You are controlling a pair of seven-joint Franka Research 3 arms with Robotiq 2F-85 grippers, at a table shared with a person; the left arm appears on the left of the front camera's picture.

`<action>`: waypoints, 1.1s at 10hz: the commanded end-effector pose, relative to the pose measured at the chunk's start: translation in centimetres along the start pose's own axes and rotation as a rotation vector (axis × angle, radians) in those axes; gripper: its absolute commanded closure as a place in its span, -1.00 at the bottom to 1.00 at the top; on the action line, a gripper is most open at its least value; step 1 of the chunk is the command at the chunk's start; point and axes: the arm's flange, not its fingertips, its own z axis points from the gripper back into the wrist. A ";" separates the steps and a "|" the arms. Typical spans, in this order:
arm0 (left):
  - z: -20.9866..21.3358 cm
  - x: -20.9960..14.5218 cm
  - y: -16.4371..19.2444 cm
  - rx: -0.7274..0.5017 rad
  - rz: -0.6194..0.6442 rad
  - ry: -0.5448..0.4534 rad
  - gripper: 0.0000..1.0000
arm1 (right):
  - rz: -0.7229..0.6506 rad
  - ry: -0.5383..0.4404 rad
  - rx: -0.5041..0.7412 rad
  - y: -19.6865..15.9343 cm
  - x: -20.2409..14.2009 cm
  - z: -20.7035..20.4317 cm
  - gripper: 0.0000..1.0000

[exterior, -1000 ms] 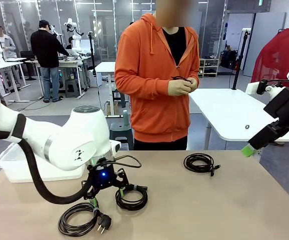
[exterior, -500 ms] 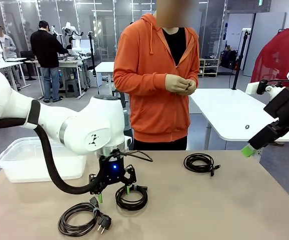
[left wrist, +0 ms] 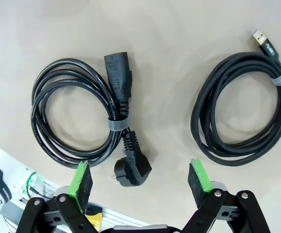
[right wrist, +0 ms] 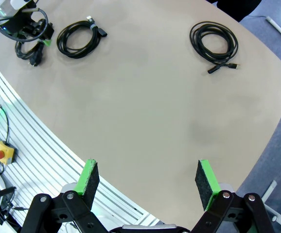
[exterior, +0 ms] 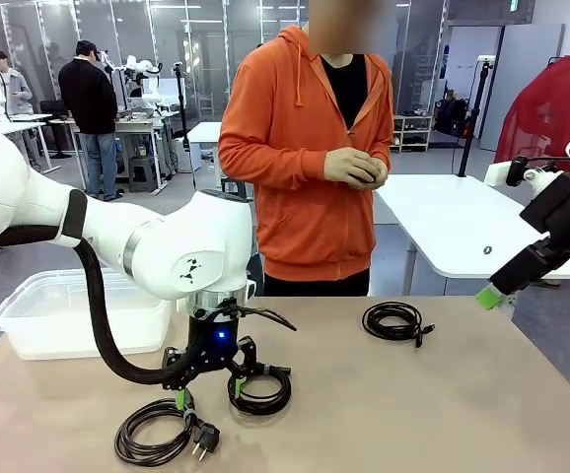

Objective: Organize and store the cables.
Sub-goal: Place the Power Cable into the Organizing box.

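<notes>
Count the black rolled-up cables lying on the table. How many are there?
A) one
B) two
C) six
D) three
D. Three coils lie on the tan table: a thick black power cord with a plug, a braided black cable with a grey band beside it, and a thin black cable coil farther away.

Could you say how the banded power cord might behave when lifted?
The power cord will probably sag yet stay coiled, since one band ties its loops. Its plug lies outside the coil, so it would likely dangle and swing.
</notes>
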 end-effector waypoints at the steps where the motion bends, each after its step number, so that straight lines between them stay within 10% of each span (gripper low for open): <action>1: 0.5 0.1 -0.1 -0.024 0.023 -0.029 -1.00 | 0.001 0.012 -0.003 0.0 0.3 0.0 -1.00; 11: -3.3 1.3 2.5 -0.076 0.014 -0.042 -1.00 | 0.001 0.012 -0.003 0.0 0.3 0.0 -1.00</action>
